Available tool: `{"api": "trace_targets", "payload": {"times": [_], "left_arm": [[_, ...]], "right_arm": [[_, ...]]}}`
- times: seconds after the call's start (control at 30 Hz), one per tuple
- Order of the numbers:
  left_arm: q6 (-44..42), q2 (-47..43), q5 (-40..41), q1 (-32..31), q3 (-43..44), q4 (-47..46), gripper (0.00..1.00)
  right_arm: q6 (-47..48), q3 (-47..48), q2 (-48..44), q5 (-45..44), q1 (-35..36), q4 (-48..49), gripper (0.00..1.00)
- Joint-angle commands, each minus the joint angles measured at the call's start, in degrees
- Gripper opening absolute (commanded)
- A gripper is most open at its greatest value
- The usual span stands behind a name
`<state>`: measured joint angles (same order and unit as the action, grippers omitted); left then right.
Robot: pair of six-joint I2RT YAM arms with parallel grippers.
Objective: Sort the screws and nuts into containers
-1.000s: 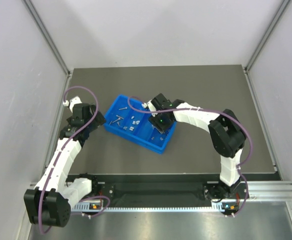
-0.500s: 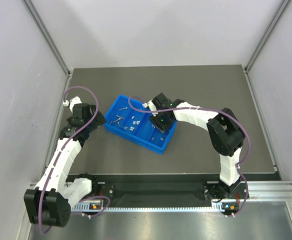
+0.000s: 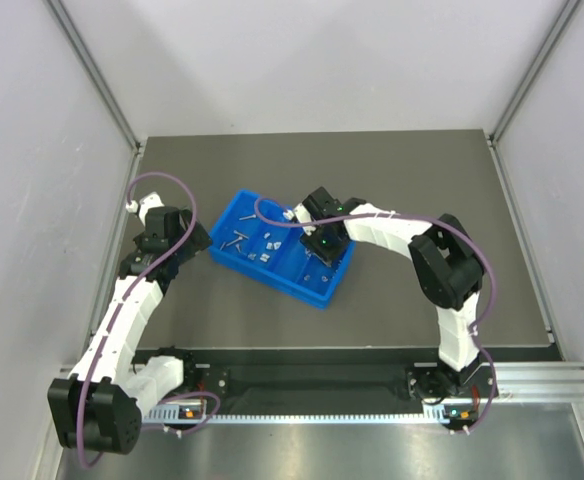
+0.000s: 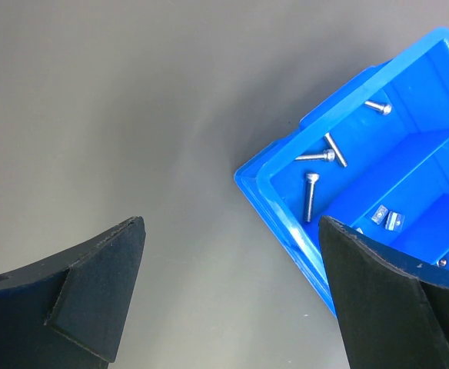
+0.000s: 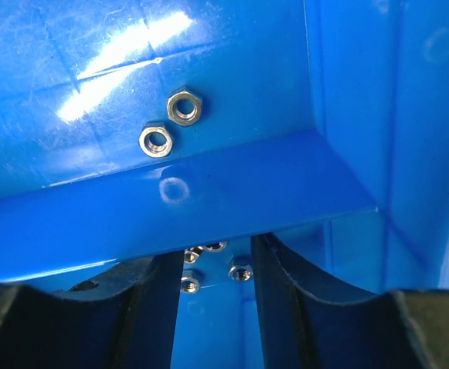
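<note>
Dark table, blue tray: right end effector, narrowly spread over nuts, should centre on one before closing; left end effector gapes wide, empty.

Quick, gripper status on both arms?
Left gripper: open wide, empty, beside the blue tray.
Right gripper: narrowly open over nuts in the tray; nothing visibly gripped.
</note>
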<state>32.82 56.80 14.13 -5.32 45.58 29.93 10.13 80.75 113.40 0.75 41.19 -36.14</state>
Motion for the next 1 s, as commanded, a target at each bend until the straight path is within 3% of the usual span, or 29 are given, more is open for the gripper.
{"api": "trace_targets", "payload": {"times": [0.0, 0.53, 0.97], "left_arm": [[-0.39, -0.11, -0.07, 0.14, 0.12, -2.77, 0.99], [-0.30, -0.11, 0.28, 0.22, 0.03, -2.95, 0.99], [-0.12, -0.98, 0.28, 0.22, -0.23, -3.22, 0.99]], "right_arm": [[2.17, 1.69, 3.14, -0.40, -0.50, -3.49, 0.39], [1.21, 2.74, 2.09, -0.14, -0.41, -4.03, 0.02], [-6.26, 16.09, -6.97, 2.84, -0.50, -9.21, 0.03]]}}
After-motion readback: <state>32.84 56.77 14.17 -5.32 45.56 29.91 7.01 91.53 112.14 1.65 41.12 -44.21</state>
